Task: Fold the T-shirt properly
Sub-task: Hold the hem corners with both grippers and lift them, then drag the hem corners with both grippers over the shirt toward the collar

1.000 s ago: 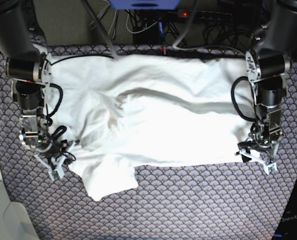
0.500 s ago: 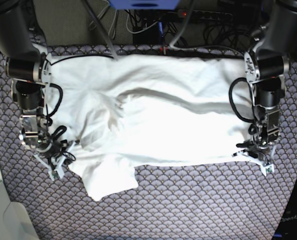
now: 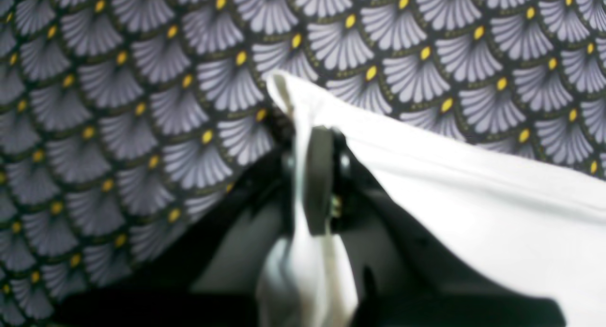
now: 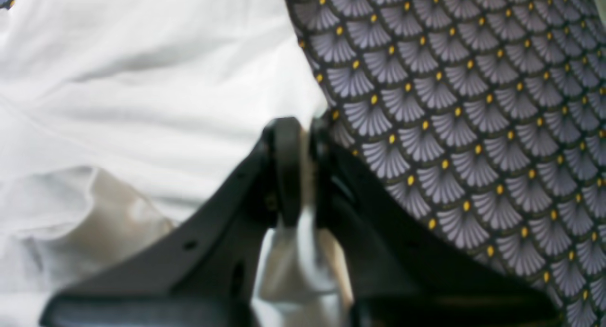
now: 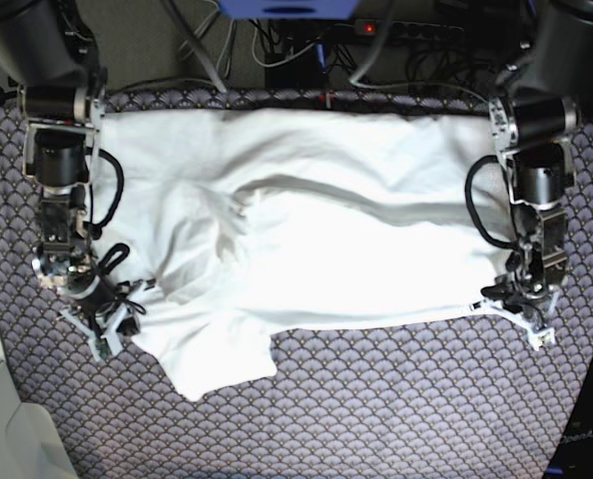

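We see a white T-shirt spread flat across the middle of a table covered in a grey fan-patterned cloth with small yellow dots. The shirt reaches almost to the far edge of the table, and one sleeve hangs out toward the near edge on the base view's left side. Soft creases run across its middle.

The left gripper sits at the shirt's near corner on the base view's right. In the left wrist view its dark pads are clenched on a thin pinch of the shirt's hem, with white cloth bunched below them. The right gripper is at the shirt's opposite side, and in the right wrist view its jaws are pressed together on a fold of white fabric at the shirt's edge.

Beyond the far edge of the table lie tangled black cables, a power strip with a red light, and a blue object cut off by the top of the frame. The arms' upper parts are also cropped out. Both wrist views are blurry close to the fingers, so we cannot make out how much cloth each grip holds.
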### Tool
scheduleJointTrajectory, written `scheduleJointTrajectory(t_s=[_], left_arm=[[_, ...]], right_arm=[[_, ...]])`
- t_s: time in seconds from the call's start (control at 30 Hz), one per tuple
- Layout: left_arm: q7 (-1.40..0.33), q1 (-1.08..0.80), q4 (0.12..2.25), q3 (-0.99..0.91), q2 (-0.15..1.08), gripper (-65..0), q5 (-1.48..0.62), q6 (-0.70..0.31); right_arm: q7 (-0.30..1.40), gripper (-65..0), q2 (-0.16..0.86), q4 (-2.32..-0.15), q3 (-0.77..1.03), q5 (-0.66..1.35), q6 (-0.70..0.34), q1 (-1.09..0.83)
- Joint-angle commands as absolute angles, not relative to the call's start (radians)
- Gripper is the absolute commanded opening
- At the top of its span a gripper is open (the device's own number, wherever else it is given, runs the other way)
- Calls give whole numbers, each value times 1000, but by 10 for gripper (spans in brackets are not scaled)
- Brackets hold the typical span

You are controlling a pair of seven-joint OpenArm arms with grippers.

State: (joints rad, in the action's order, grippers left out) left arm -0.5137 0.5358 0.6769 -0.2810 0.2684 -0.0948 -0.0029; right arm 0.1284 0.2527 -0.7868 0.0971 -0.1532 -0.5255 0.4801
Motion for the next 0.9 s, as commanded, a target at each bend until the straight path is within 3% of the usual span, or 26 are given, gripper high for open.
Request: scheduleJointTrajectory(t_s=[0.0, 0.2, 0.5, 0.87], left_arm=[[-507, 562, 739, -285, 285, -648, -87, 8], [-576, 550, 828, -285, 283, -648, -87, 10], [-605, 496, 886, -286, 283, -648, -87, 10], [-765, 398, 1184, -312, 271, -648, -87, 5]], right_arm=[[105, -650, 278, -819, 114, -143, -518, 496], [150, -650, 278, -880, 191, -143, -526, 481], [251, -650, 277, -1017, 288, -143, -698, 418], [251, -650, 275, -1178, 285, -142, -698, 291]])
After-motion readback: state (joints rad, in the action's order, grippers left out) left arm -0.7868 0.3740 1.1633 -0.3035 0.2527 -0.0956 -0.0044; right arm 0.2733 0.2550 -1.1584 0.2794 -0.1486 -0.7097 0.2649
